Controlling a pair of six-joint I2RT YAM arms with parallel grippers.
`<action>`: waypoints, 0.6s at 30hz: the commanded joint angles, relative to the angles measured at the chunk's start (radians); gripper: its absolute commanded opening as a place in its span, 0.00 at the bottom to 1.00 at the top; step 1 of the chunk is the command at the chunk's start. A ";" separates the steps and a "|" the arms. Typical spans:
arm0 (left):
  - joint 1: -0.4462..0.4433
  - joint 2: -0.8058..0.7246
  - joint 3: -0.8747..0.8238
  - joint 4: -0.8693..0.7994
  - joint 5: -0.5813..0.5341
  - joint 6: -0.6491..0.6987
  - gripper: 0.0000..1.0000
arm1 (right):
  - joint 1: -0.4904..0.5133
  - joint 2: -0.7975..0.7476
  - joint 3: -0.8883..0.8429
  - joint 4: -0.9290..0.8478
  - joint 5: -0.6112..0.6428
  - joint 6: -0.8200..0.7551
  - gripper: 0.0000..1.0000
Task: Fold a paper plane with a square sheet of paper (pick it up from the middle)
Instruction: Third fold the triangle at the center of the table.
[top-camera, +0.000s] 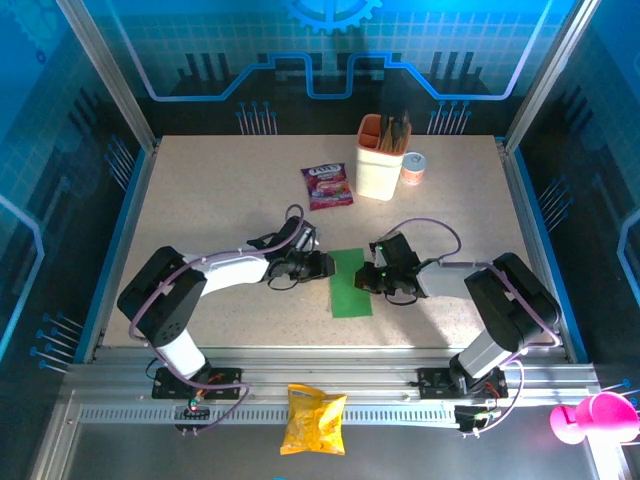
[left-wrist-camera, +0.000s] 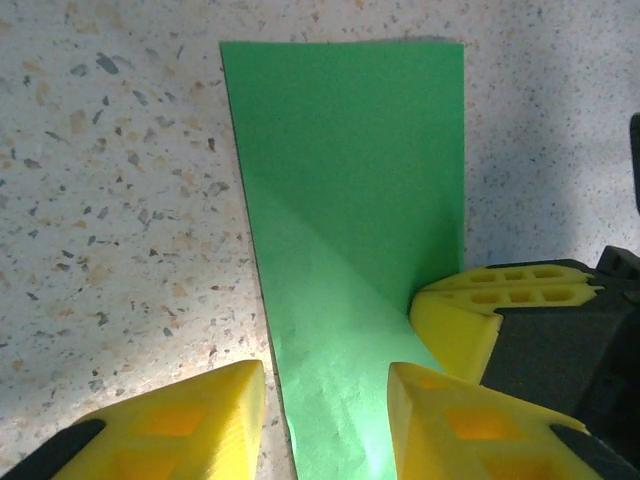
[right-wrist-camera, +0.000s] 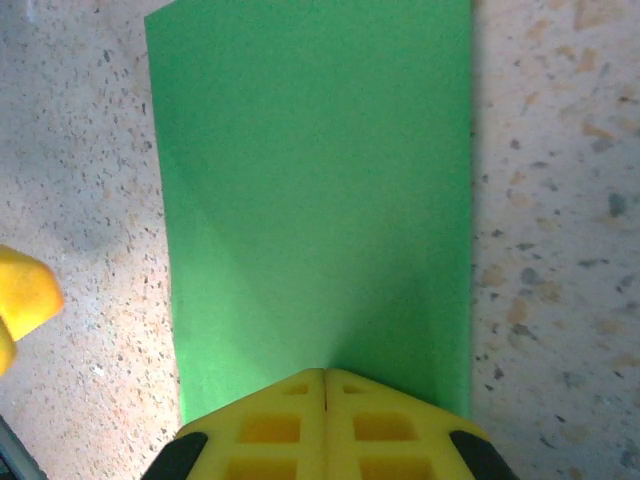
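Speckled counter (top-camera: 220, 200) carries the square sheet of paper (top-camera: 351, 283) near its middle. The sheet lies flat as a narrow green strip between the two arms. The left wrist view shows a faint diagonal crease across it. No point or wings are formed, so folding appears to be at an early stage.

Hazards, as judged from this position:
- Slip. The strip is thin and rests loose on the counter. A sideways push from one side, not matched by hold-down on the other, is likely to slide or turn the whole strip instead of folding it.
- Crooked crease. If a lifted edge is laid over out of line, the fold sets off-centre and the dart comes out lopsided.
- Crumpling. Closing on a flat edge without first getting beneath it may buckle the paper.

Left fingers (left-wrist-camera: 200, 415): partly open, holding nothing. One edge of the strip runs between them. One tip is over bare counter just beside the paper, and the other is over the paper itself. Contact cannot be confirmed for either tip.

Right fingers (right-wrist-camera: 290, 420): closed tip to tip, with no gap. The joined tips touch the strip at the edge on their own side. The paper lies flat there, so they appear to press it down rather than pinch it.
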 joint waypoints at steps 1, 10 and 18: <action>-0.009 0.025 0.032 -0.005 0.024 -0.003 0.38 | -0.007 0.050 -0.045 -0.026 0.000 -0.008 0.00; -0.014 0.079 0.063 -0.004 0.013 -0.003 0.38 | -0.009 0.070 -0.062 -0.004 -0.009 -0.005 0.00; -0.014 0.108 0.080 -0.027 -0.032 0.003 0.38 | -0.011 0.072 -0.067 -0.001 -0.014 -0.005 0.00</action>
